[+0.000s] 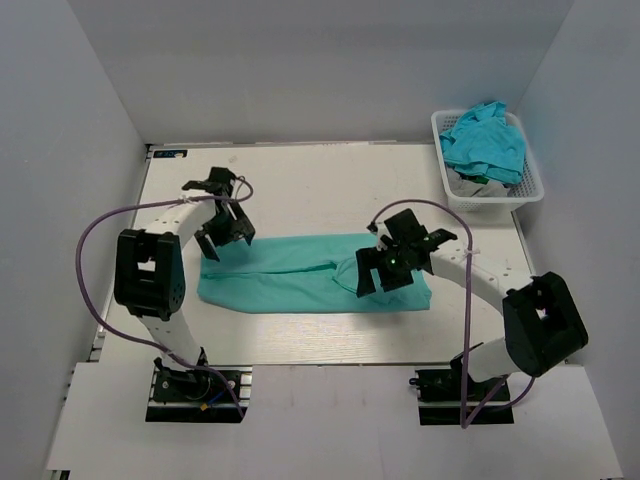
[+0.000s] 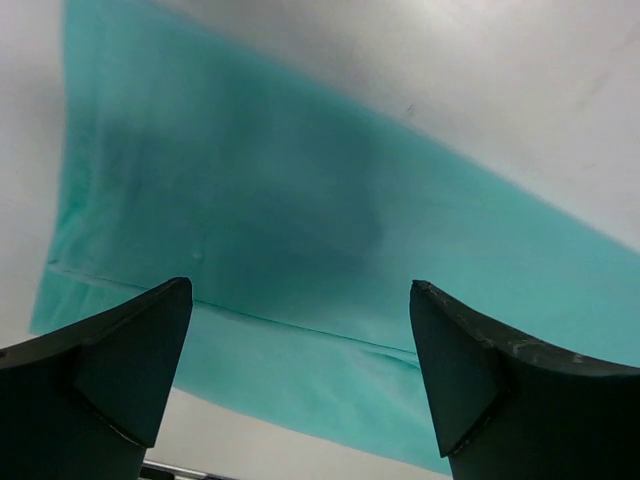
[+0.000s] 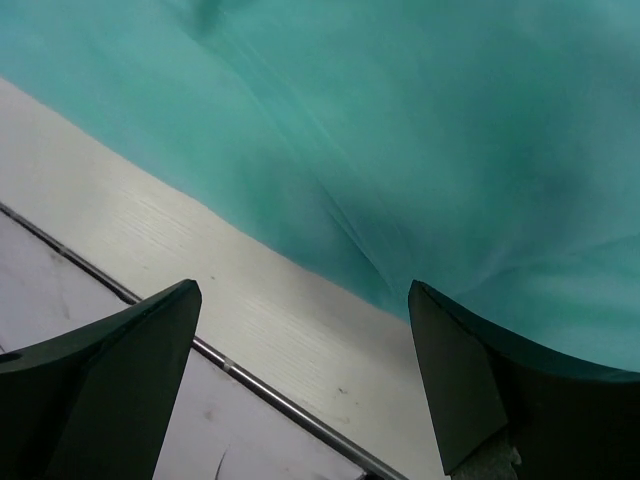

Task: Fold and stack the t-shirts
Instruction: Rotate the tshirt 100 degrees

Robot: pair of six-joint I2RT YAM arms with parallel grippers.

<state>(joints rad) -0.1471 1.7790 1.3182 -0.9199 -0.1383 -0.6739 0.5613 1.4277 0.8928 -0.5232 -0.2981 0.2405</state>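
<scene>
At the left of the surface (image 1: 330,190), the left claw (image 1: 218,240) hangs above the left end of a teal tee (image 1: 290,275), which lies flat as a long strip across the middle of the surface. Its wrist view shows the claw (image 2: 300,290) spread wide and holding nothing. The tee (image 2: 300,200) fills the space under and beyond both fingertips, and a fold line runs along the middle of the strip; whether the tips touch the cloth I cannot tell. Thin and soft, this cloth should be light and limp. It will likely sag, crease and drag if lifted at 1 point only, so my judgement is that it wants 2 holds at once, each a pinch through all layers at an end's corner or edge, not in the middle of the strip. Further right, the right claw (image 1: 385,272) sits over the strip's right end, where a curved fold shows. From its wrist camera that claw (image 3: 300,290) is also wide and empty. The tee (image 3: 450,150) lies ahead of it and partly under 1 fingertip, while bare surface (image 3: 230,300) shows between the tips, so the cloth's near edge is just in front of the claw. At the far right corner, well apart from both claws, a white basket (image 1: 500,203) holds more tees (image 1: 485,140), crumpled in a heap and not yet folded.
</scene>
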